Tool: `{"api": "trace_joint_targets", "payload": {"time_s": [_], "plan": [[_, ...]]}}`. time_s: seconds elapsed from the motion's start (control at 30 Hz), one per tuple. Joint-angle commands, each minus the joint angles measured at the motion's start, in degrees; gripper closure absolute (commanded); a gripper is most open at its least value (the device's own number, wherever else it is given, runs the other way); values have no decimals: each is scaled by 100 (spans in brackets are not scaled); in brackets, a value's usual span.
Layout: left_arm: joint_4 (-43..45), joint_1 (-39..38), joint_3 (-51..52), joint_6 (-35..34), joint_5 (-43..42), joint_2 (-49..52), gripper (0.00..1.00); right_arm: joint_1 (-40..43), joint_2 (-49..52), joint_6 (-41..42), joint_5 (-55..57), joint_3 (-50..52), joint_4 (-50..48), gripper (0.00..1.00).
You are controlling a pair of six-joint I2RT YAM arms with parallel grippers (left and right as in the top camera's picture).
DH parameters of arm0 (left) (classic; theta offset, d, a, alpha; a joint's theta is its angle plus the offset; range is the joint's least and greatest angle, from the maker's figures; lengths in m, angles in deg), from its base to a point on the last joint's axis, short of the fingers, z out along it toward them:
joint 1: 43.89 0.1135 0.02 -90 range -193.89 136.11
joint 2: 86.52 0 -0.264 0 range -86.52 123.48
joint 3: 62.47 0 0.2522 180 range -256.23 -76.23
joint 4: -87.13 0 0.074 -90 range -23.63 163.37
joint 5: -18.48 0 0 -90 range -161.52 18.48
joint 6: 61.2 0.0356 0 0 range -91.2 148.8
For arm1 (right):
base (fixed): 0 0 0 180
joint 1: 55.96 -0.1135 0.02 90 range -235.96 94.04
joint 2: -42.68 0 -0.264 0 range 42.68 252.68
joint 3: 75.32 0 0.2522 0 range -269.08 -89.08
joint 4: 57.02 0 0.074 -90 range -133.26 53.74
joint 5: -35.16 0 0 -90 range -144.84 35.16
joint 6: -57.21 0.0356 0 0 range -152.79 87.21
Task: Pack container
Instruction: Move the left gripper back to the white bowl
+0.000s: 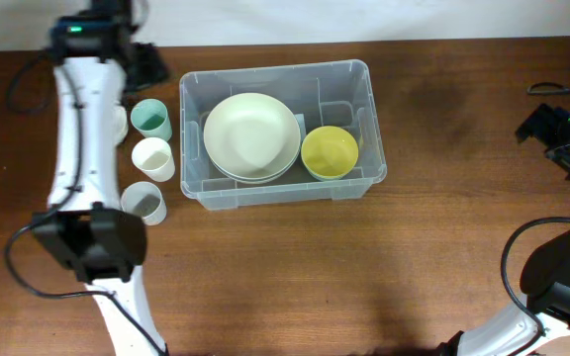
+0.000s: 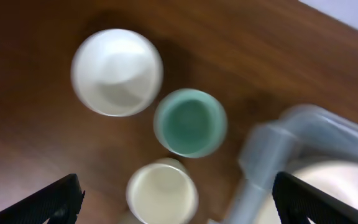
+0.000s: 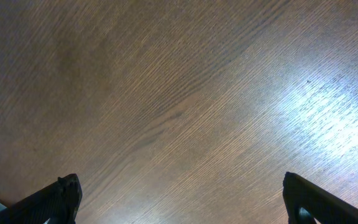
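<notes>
Container (image 1: 275, 69): two bowls (image 1: 252, 135); three cups (image 1: 152, 158) beside; left end effector (image 2: 185, 199), right end effector (image 3: 179, 199) both spread.

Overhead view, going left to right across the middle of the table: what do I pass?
Small white plastic cup → large cream round bowl → small yellow round bowl. Both bowls sit inside the clear rectangular plastic tub.

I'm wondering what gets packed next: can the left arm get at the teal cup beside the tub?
Probably yes. The left gripper hovers open near the teal cup, with nothing over it. The cream cup and the container wall stand close by, so the fit looks tight.
</notes>
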Motion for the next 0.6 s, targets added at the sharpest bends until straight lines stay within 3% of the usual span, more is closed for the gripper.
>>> {"api": "trace_joint_targets", "payload": {"time_s": [0.0, 0.57], "plan": [[-28, 417, -66, -227, -289, 15, 1, 15, -74, -39, 11, 22, 2, 2], [-42, 1296, -24, -874, -800, 1318, 0, 15, -74, -39, 11, 22, 2, 1]]}}
